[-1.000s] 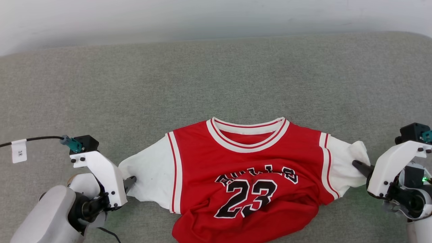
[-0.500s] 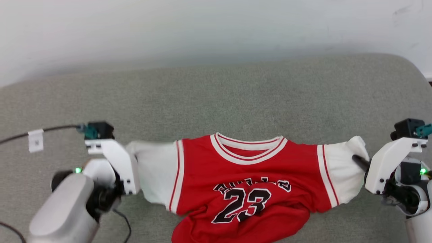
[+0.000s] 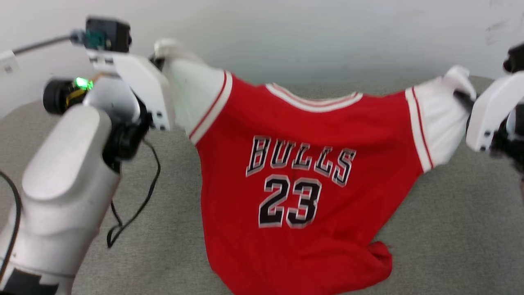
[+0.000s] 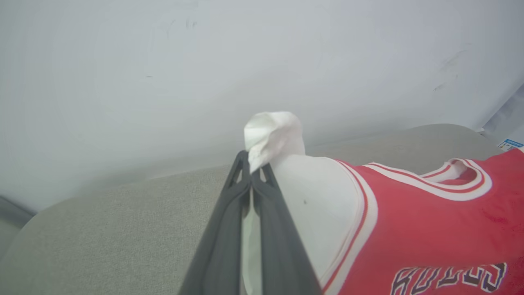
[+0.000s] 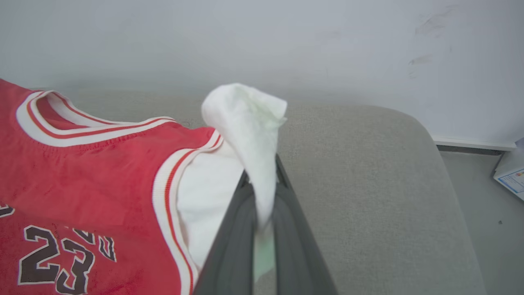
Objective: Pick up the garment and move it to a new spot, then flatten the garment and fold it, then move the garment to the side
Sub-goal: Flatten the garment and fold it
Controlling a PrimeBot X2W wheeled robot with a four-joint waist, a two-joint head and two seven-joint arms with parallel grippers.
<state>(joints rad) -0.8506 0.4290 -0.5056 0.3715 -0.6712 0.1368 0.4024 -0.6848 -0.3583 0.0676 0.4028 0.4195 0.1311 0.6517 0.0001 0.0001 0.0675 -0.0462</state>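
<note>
A big grey cushion (image 3: 450,229) lies flat and has a round corner. Behind it stands a white wall (image 3: 311,37) with a few dark smudges (image 5: 417,61). Past the corner is grey floor (image 5: 483,192). A white box (image 5: 511,174) with blue print sits there.

right gripper (image 5: 262,184): both dark fingers pinched on the white sleeve (image 5: 245,119) | sleeve end: bunched in a tuft just past the tips | garment (image 5: 102,164): red body, striped collar and "23" stretch away to the pincer's left | grey padded surface (image 5: 368,184): beyond and right of the fingers | pale wall (image 5: 245,41): ahead
</note>
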